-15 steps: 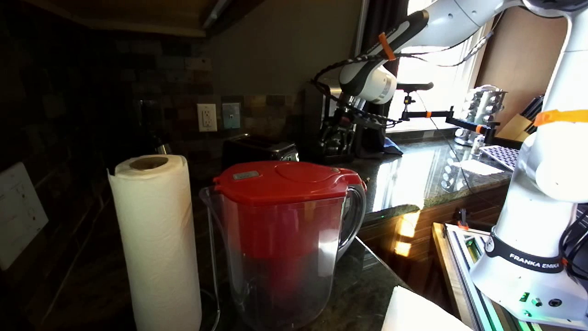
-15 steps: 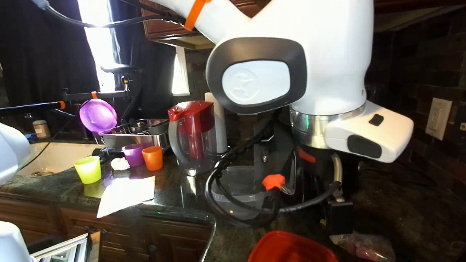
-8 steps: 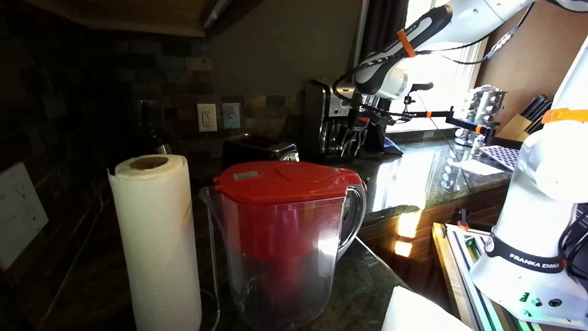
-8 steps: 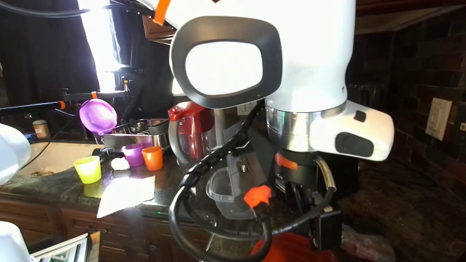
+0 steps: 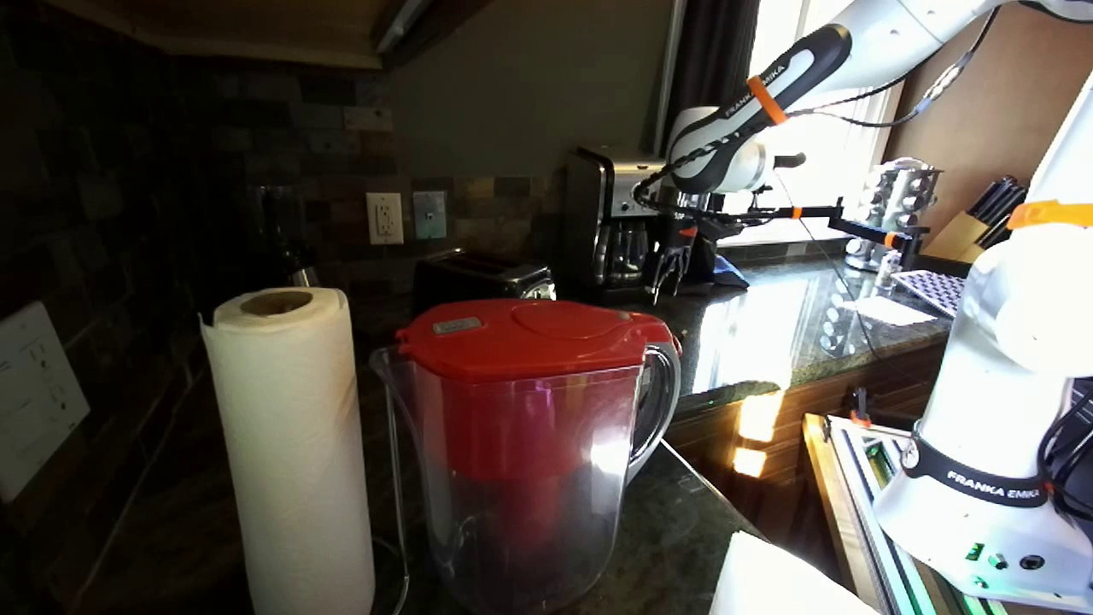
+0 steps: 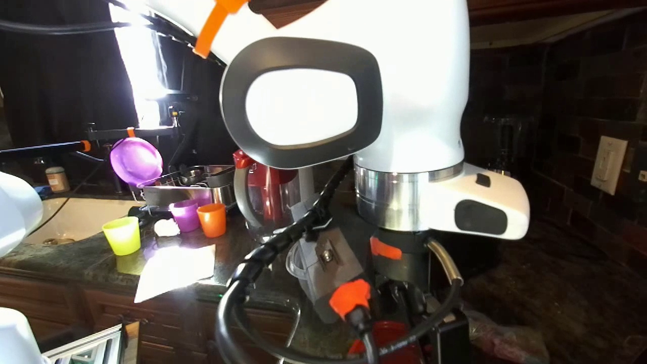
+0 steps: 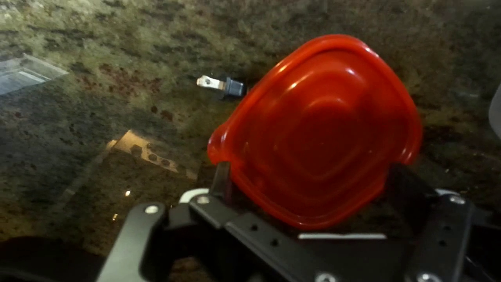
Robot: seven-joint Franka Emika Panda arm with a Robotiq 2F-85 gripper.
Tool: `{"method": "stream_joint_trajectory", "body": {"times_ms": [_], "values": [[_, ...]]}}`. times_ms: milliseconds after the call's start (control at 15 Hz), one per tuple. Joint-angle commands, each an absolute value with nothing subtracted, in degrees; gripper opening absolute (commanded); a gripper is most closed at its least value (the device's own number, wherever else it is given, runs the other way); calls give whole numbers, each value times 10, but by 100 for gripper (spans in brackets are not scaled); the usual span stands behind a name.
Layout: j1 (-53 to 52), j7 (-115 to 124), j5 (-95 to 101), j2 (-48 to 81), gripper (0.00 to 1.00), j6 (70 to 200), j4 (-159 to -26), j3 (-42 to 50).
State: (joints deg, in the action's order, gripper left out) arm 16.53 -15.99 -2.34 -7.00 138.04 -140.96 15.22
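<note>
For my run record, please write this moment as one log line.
gripper: open | nearest: red bowl, on counter | contact: unclear | elsewhere: red-lidded pitcher, upright

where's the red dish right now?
In the wrist view, the red dish sits right of centre on the stone counter, its lower part framed by the open gripper, a small dark-and-silver piece by its upper left edge.

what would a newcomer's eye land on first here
Probably the glossy red bowl on the countertop in the wrist view, its edges overlapped by the open gripper. Next, the red-lidded water pitcher beside a paper towel roll in both exterior views. Then the lime-green cup, purple cup and orange cup near the sink in an exterior view.
</note>
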Motion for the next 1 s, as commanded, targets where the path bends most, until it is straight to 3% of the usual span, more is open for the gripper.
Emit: {"method": "stream_joint_trajectory", "body": {"times_ms": [0, 933], "values": [[168, -146, 11, -61, 100, 1409, -1428, 162], [187, -163, -1, 10, 100, 1456, -1417, 188]]}}
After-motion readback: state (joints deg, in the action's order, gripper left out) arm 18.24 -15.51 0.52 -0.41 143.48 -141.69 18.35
